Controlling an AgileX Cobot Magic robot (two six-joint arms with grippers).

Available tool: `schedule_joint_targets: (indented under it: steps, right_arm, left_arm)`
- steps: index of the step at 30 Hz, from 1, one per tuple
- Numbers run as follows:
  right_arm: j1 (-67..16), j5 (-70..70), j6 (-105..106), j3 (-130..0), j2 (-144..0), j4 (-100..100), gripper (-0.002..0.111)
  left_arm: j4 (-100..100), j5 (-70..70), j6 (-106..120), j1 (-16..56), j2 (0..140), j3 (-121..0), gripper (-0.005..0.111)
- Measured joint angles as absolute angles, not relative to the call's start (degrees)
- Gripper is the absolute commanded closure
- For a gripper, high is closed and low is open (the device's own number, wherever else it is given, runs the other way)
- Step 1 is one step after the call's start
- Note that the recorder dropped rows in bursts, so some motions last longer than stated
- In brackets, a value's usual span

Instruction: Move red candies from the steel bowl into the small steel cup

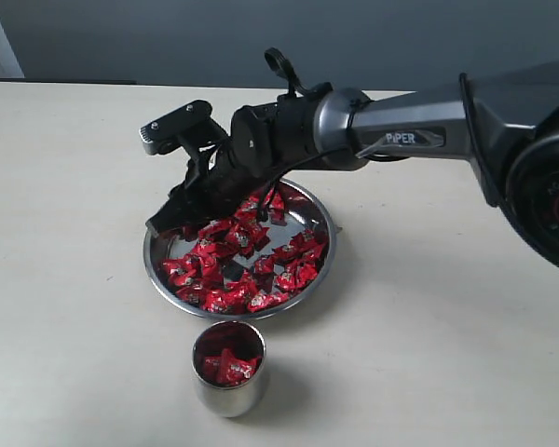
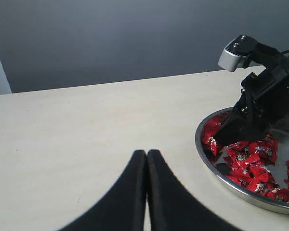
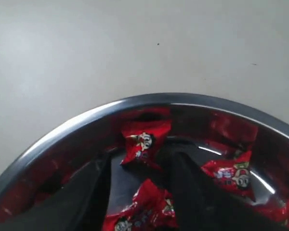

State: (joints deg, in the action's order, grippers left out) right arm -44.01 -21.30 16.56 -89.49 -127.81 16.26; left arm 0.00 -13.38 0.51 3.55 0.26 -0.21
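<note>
The steel bowl (image 1: 306, 212) sits mid-table holding many red candies (image 1: 233, 279). My right gripper (image 1: 172, 222) dips into the bowl's far-left side. In the right wrist view the right gripper (image 3: 140, 159) is open, its dark fingers (image 3: 188, 192) straddling one red candy (image 3: 149, 207), with another candy (image 3: 143, 142) just beyond the tips near the bowl's rim (image 3: 86, 118). The small steel cup (image 1: 228, 399) stands in front of the bowl with a few red candies (image 1: 228, 365) inside. My left gripper (image 2: 147, 153) is shut and empty above bare table, left of the bowl (image 2: 216, 168).
The pale table (image 1: 429, 354) stretches around bowl and cup. The right arm (image 1: 401, 138) reaches in from the right above the bowl's far edge. A dark wall (image 2: 135, 38) runs behind the table.
</note>
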Motion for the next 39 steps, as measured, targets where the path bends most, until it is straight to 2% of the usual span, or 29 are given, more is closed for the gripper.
schedule_joint_targets:
  steps: [6,10,12,27,30,32,36,37,39]
  right_arm:
    - [-44.0,-21.0,16.6,-89.8,-130.1,17.3,0.070]
    - [-44.0,-19.0,16.6,-89.8,-130.6,17.3,0.093]
    - [-44.0,-18.7,16.6,-89.8,-130.6,17.3,0.108]
    - [-44.0,-17.7,15.5,-89.9,-125.6,17.0,0.109]
    - [-44.0,-17.8,15.5,-90.1,-125.0,16.9,0.106]
    - [-43.9,-18.5,15.5,-90.1,-125.6,17.1,0.098]
    - [-43.8,-21.0,16.5,-90.1,-127.8,17.7,0.070]
    - [-43.8,-21.4,16.9,-90.1,-128.3,18.4,0.066]
    - [-43.8,-21.5,17.4,-90.1,-129.0,19.0,0.066]
  left_arm:
    - [0.0,-13.4,0.5,3.6,0.3,-0.2,0.106]
    - [0.0,-13.4,0.5,3.6,0.3,-0.2,0.106]
    - [0.0,-13.4,0.5,3.6,0.3,-0.2,0.106]
    - [0.0,-13.4,0.5,3.6,0.3,-0.2,0.106]
    - [0.0,-13.4,0.5,3.6,0.3,-0.2,0.106]
    - [0.0,-13.4,0.5,3.6,0.3,-0.2,0.106]
    - [0.0,-13.4,0.5,3.6,0.3,-0.2,0.106]
    - [0.0,-13.4,0.5,3.6,0.3,-0.2,0.106]
    - [0.0,-13.4,0.5,3.6,0.3,-0.2,0.106]
